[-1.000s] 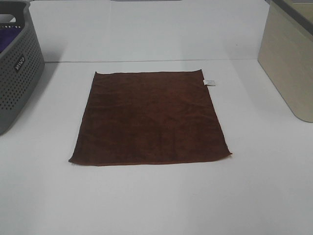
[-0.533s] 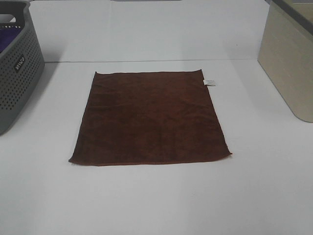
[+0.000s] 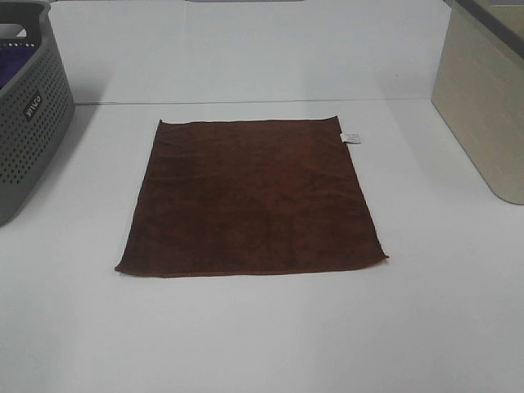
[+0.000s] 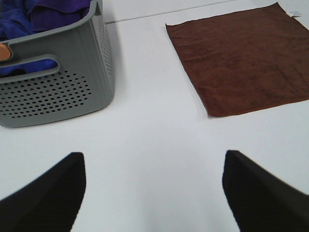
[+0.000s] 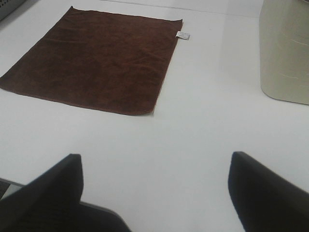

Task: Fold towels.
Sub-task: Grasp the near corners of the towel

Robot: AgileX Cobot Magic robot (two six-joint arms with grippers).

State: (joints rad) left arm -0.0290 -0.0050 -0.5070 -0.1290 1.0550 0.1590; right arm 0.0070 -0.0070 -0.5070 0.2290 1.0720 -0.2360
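A dark reddish-brown towel (image 3: 252,196) lies flat and unfolded on the white table, with a small white tag (image 3: 350,137) at its far right corner. It also shows in the left wrist view (image 4: 244,58) and the right wrist view (image 5: 96,60). Neither arm shows in the exterior high view. My left gripper (image 4: 153,193) is open and empty over bare table, short of the towel's near left corner. My right gripper (image 5: 154,195) is open and empty over bare table, short of the towel's near right corner.
A grey perforated basket (image 3: 29,106) stands at the left edge, holding purple fabric (image 4: 43,12). A beige bin (image 3: 483,98) stands at the right edge, also seen in the right wrist view (image 5: 285,53).
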